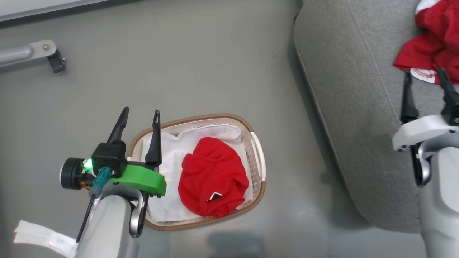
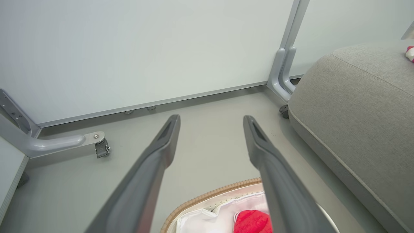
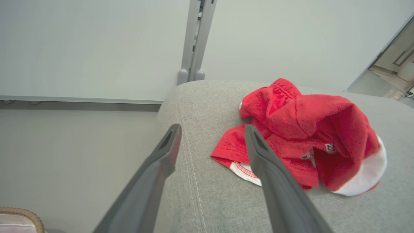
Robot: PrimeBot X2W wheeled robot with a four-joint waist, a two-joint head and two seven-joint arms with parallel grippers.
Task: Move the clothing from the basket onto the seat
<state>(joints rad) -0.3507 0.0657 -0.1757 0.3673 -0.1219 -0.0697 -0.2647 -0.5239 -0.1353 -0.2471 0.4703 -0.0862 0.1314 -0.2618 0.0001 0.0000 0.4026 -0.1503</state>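
One red garment (image 1: 213, 177) lies crumpled in the white basket (image 1: 259, 163) on the floor, over its white liner cloth (image 1: 166, 150). A second piece of red clothing (image 1: 432, 43) with white trim rests in a heap on the grey seat (image 1: 351, 89) at the far right. My right gripper (image 1: 424, 76) hangs open above the seat just short of that heap, nothing between its fingers; the right wrist view has the heap (image 3: 300, 129) lying free beside the right gripper (image 3: 212, 127). My left gripper (image 1: 141, 113) stands open over the basket's left rim, empty; the left wrist view catches the basket (image 2: 207, 197) below the left gripper (image 2: 211, 119).
A grey metal frame foot with a caster (image 1: 53, 61) juts in at the upper left of the floor. A wall panel and its upright post (image 2: 284, 71) stand behind the sofa. Bare grey floor separates basket and sofa.
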